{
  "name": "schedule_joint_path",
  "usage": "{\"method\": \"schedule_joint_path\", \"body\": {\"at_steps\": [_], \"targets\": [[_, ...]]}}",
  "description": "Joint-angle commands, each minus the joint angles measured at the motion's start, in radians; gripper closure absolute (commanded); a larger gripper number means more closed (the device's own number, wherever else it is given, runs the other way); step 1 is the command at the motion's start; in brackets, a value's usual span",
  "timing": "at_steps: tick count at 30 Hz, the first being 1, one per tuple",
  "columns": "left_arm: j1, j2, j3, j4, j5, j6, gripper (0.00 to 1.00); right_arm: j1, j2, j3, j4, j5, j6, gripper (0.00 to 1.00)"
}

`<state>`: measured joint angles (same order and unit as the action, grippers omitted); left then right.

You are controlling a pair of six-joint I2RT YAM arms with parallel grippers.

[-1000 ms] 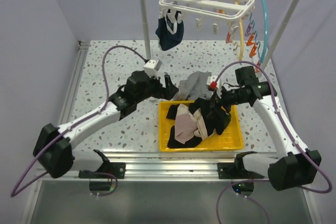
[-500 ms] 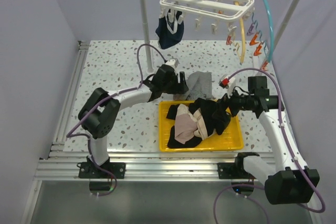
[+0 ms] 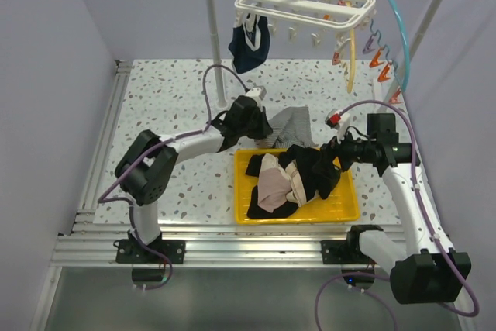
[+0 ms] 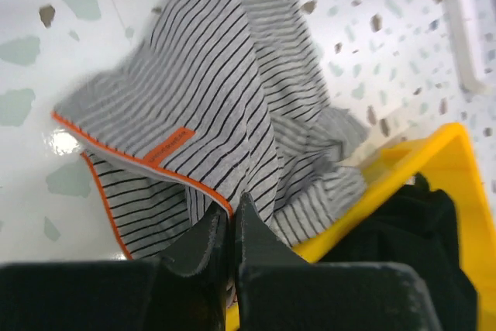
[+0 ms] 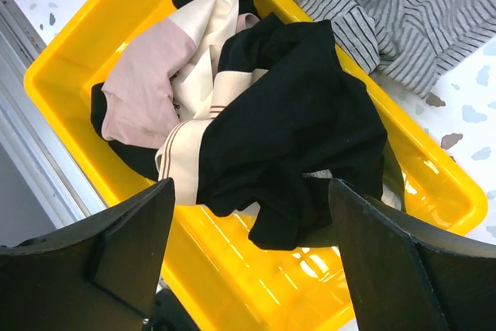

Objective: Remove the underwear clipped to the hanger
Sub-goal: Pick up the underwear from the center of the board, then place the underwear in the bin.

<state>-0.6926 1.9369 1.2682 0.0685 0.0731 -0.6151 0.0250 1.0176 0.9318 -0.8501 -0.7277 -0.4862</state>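
One navy underwear (image 3: 249, 43) hangs clipped to the white peg hanger (image 3: 306, 1) on the rail. A grey striped underwear (image 3: 291, 123) (image 4: 209, 83) lies on the table against the far rim of the yellow tray (image 3: 298, 218). My left gripper (image 3: 263, 131) (image 4: 231, 207) is shut on its orange-trimmed hem. In the tray lie a black underwear (image 3: 314, 172) (image 5: 294, 114) and a pale pink one (image 3: 273, 184) (image 5: 147, 75). My right gripper (image 3: 329, 162) (image 5: 252, 184) hovers open just above the black one, holding nothing.
Coloured hangers and clips (image 3: 372, 44) hang on the rail at the right. The rack's white post (image 3: 213, 29) stands behind the left arm. The tray's yellow rim (image 4: 418, 160) (image 5: 70, 52) sits right beside the striped garment.
My left arm swung in to the striped underwear and its jaws shut on the hem. My right arm shifted slightly to the right, its gripper still over the tray.
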Motion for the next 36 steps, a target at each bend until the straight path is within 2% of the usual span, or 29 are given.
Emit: {"method": "schedule_joint_path", "body": {"at_steps": [1,8,13,17,25,36], "targets": [[-0.002,-0.206,-0.056,0.189,0.002,0.069,1.0,-0.007,-0.04,0.038,-0.01,-0.044,-0.046,0.16],[-0.007,-0.523,-0.263,0.327,0.197,0.126,1.0,-0.008,-0.103,0.042,-0.018,-0.134,-0.104,0.15],[-0.01,-0.716,-0.415,0.321,0.321,0.143,1.0,-0.008,-0.109,0.052,0.006,-0.15,-0.089,0.15],[-0.013,-0.841,-0.461,0.289,0.37,0.124,1.0,-0.008,-0.096,0.052,0.039,-0.157,-0.065,0.15],[-0.059,-0.86,-0.428,0.33,0.445,0.08,1.0,-0.007,-0.06,0.061,0.065,-0.168,-0.034,0.15],[-0.156,-0.718,-0.317,0.413,0.542,0.058,1.0,-0.02,-0.065,0.058,0.117,-0.082,0.035,0.15]]}}
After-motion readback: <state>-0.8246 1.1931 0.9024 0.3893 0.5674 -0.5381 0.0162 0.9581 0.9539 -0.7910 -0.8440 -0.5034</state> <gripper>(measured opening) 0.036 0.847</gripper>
